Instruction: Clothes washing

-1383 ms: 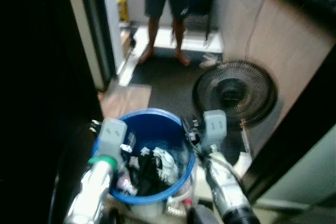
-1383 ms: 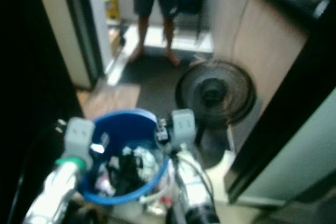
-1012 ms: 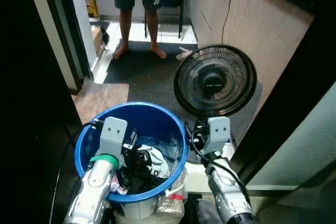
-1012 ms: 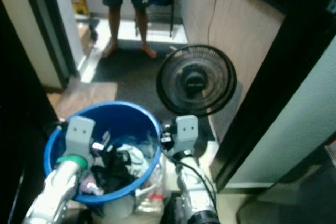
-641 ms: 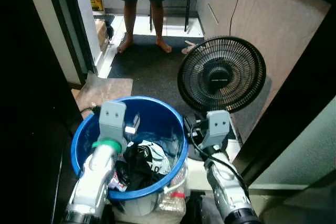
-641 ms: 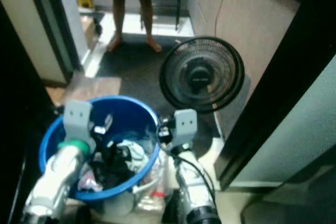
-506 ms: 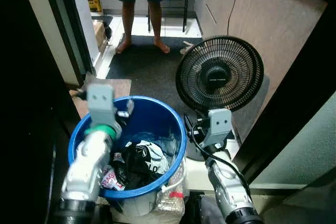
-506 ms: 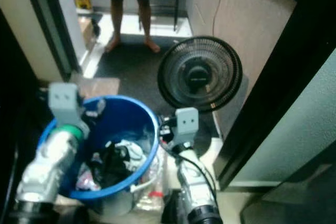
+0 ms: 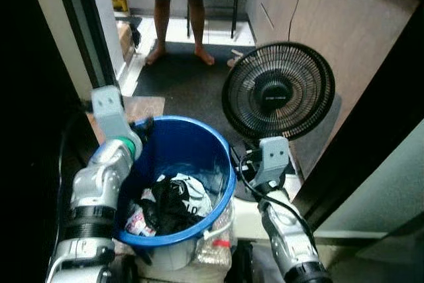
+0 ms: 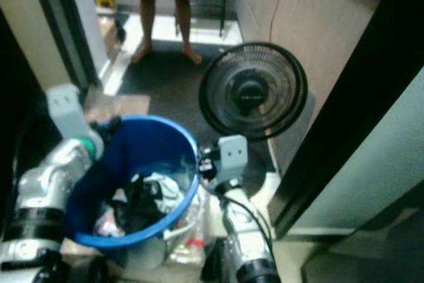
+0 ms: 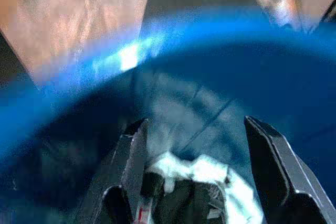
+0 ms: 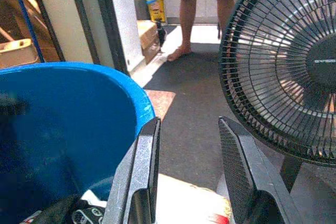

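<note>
Blue bucket (image 9: 222,187) at 6 o'clock holds black and white clothes (image 9: 171,200). Left gripper (image 11: 199,182) over its 9 o'clock rim, right gripper (image 12: 189,182) just outside the 3 o'clock rim; both spread apart, empty. Black fan (image 9: 278,91) at 1 o'clock; person's legs (image 9: 175,14) at 12.

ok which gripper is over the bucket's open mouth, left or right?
The left gripper: its wrist view looks between open fingers down into the blue bucket at the clothes. The right gripper sits outside the rim, beside the fan.
</note>
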`<state>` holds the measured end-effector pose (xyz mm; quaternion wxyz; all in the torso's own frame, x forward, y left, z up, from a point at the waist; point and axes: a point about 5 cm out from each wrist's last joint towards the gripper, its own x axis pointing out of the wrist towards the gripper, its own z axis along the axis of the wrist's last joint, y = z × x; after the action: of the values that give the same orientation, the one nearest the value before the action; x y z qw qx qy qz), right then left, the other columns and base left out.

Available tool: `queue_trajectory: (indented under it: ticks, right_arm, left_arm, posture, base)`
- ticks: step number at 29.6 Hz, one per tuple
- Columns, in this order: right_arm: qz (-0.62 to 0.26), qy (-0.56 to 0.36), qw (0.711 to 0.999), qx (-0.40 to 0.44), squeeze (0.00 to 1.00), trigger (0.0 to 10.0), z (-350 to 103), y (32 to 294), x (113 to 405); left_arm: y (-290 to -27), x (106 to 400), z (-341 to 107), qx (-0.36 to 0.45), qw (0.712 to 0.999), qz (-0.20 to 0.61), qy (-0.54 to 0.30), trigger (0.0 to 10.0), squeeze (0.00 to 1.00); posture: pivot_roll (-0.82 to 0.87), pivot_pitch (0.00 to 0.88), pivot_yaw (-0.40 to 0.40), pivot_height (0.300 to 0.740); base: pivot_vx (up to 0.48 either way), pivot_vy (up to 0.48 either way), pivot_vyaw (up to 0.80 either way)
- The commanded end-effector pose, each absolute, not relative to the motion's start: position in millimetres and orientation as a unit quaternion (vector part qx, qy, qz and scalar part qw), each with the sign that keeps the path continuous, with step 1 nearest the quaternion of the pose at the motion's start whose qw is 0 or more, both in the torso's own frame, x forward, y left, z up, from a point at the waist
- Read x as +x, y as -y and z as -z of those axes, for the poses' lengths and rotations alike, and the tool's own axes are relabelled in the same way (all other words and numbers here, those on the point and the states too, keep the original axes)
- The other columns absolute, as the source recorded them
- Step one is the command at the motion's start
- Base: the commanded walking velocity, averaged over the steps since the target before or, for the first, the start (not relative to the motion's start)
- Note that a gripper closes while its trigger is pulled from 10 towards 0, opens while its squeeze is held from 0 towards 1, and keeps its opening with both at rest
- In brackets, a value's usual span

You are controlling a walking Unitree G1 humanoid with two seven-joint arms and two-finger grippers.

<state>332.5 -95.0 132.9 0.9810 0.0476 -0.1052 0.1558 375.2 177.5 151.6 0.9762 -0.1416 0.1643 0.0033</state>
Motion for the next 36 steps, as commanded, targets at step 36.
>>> queue_trajectory:
  ticks: [36]
  right_arm:
    - [-0.156, 0.066, 0.984, 0.048, 0.0, 10.0, -117, 94, 326]
  left_arm:
    - [-140, 338, -72, 0.012, 0.913, 0.287, -0.288, 10.0, 0.0]
  posture:
    - [0.05, 0.099, -0.035, 0.507]
  base:
    - [0.0, 0.0, 0.0]
